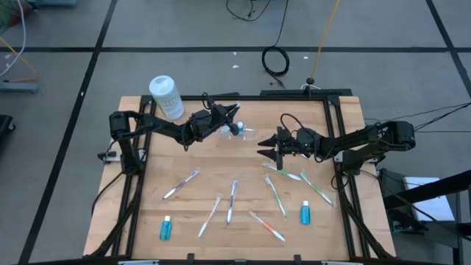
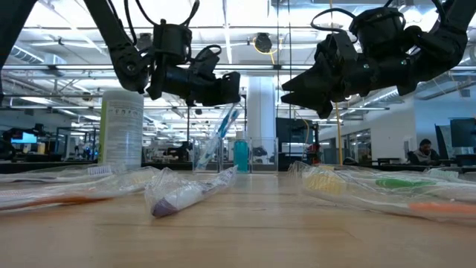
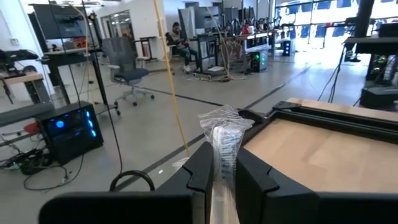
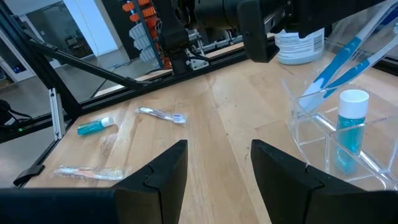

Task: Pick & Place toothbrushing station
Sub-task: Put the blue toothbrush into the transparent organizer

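Step in hand: judged to be loading a wrapped toothbrush into the toothbrushing station; the left hand carries it, clamped narrow on the plastic sleeve.
Station position: clear holder on the tabletop at the far edge, near the white canister; it already contains blue toothbrushes and a blue tube with white cap.
Left hand position: raised just beside the station in the high view, wrapper end over the tabletop.
Right hand: right hand stands wide and empty, hovering above the tabletop near the station, facing it.
Good practice: bring the wrapped toothbrush above an unfilled compartment, tilt it towards upright, lower it clear of the brushes already leaning there, and release only once its lower end is inside the wall. The crinkled sleeve is likely slippery, so grip should stay firm until then.
Risk: the light holder could tip or slide if struck on its rim.
Remaining items: several wrapped toothbrushes and two blue tubes lie on the near half of the tabletop.
Hidden: the station cannot be seen from the left wrist; its compartment count is unclear.
Hard to make out: the station's outline from above, being see-through; how far the brush extends below the left fingers.
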Controlling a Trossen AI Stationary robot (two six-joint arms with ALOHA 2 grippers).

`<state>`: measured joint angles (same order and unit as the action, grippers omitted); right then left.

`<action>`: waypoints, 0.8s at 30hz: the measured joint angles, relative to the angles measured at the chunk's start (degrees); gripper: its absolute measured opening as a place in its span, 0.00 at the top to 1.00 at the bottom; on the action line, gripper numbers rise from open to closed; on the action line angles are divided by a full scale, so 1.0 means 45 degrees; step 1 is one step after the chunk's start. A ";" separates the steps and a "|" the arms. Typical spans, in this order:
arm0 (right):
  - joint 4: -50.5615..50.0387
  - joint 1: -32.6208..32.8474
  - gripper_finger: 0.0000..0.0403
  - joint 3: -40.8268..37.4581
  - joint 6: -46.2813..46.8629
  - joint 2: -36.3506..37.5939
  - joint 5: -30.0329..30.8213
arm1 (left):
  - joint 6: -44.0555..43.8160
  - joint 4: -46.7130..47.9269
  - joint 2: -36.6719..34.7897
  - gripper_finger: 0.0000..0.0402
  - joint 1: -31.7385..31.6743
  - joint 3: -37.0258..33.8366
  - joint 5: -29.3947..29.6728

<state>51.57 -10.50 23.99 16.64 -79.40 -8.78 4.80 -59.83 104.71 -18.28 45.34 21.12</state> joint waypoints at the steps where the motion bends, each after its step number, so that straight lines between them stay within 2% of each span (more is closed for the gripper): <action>1: -0.0002 -0.0002 0.58 0.0000 0.0000 0.0000 0.0000 | 0.0072 -0.0054 0.0000 0.90 0.0000 0.0000 0.0000; 4: 0.0000 0.0000 0.58 0.0000 0.0000 0.0000 0.0000 | 0.0511 -0.0680 -0.0094 0.90 0.0017 -0.0005 0.0001; 9: 0.0000 0.0000 0.58 0.0000 0.0000 0.0000 0.0000 | 0.0846 -0.3216 -0.0584 0.90 0.0210 0.0050 -0.0013; 12: 0.0000 -0.0002 0.58 0.0000 -0.0002 0.0000 0.0000 | 0.0457 -0.4068 -0.0593 0.90 0.0320 0.0416 -0.0169; 17: 0.0085 0.0000 0.58 0.0000 -0.0329 0.0000 0.0000 | 0.0072 -0.2397 -0.0126 0.90 0.0387 0.1928 -0.1839; 24: 0.0190 -0.0071 0.58 0.0000 -0.0321 0.0000 0.0000 | 0.0579 -0.0838 0.1503 0.90 0.0549 0.4220 -0.1932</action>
<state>52.42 -10.82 23.99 15.20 -79.40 -8.78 7.41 -63.60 111.47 -15.81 64.33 12.43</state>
